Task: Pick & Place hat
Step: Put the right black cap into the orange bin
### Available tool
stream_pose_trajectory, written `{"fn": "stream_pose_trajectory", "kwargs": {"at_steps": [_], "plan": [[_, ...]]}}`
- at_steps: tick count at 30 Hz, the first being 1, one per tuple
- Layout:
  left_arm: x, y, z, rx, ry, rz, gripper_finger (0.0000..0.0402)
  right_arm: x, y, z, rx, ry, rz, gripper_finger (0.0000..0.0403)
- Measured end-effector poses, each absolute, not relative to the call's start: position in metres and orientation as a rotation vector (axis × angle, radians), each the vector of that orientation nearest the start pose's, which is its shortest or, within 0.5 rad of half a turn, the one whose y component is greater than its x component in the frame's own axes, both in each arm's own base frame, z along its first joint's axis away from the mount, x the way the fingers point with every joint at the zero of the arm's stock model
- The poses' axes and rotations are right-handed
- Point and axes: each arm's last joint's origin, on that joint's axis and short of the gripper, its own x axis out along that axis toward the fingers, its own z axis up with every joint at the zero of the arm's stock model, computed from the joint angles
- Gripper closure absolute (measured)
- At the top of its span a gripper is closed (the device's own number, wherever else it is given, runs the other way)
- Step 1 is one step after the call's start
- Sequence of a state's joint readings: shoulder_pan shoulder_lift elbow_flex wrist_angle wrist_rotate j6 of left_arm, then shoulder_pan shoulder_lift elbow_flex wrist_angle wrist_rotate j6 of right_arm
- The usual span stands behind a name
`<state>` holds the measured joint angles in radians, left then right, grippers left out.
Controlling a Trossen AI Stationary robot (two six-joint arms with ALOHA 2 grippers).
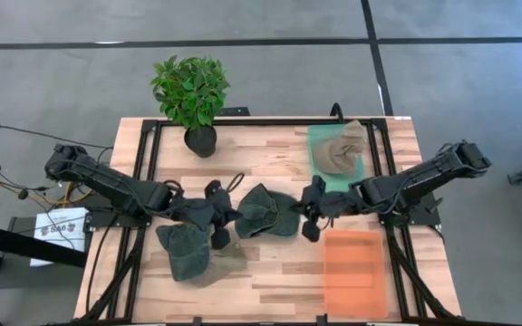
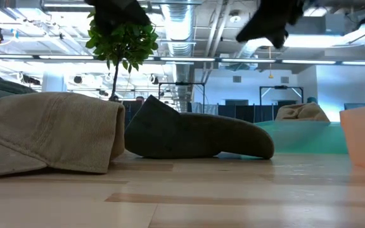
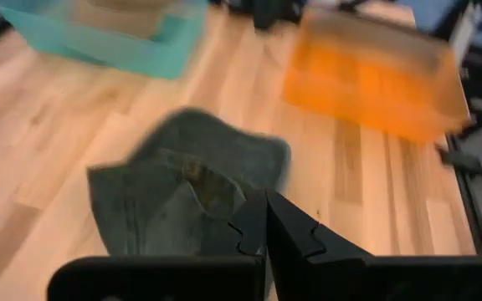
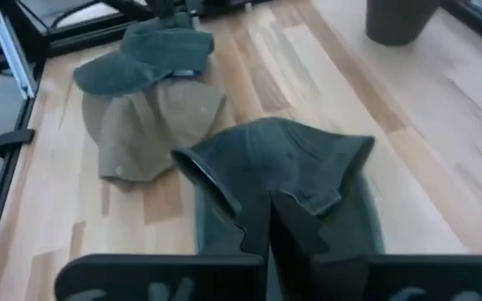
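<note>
A dark green hat lies brim-down on the wooden table between both grippers. My left gripper hovers at its left side, shut, and the hat shows just ahead of the fingers. My right gripper hovers at its right side, shut, over the hat. In the low view both grippers hang well above the table. A second dark green hat rests on a tan hat. Another tan hat sits in the teal tray.
An orange tray stands near the table's right near corner, below the right arm. The teal tray is at the far right. A potted plant stands at the far edge, left of centre. Bare wood shows along the near edge, in the middle.
</note>
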<state>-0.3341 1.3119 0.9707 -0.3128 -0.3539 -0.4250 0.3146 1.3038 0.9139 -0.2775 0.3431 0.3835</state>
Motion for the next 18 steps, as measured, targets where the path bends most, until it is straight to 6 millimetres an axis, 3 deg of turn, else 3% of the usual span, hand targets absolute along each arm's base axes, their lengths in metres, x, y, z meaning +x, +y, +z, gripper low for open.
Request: {"fn": "stream_pose_trajectory", "kwargs": {"at_steps": [5,12,18], "plan": [[0.245,-0.081,0.267,-0.153,0.608,0.111,0.0401,0.302,0.101,0.287,0.086,0.677,-0.174,0.0403],[0.201,-0.068,0.27,-0.206,0.546,0.021,0.0401,0.376,0.124,0.288,-0.051,0.856,-0.197,0.0403],[0.174,-0.059,0.273,-0.241,0.484,-0.03,0.0402,0.426,0.127,0.276,-0.121,1.007,-0.217,0.04]]}}
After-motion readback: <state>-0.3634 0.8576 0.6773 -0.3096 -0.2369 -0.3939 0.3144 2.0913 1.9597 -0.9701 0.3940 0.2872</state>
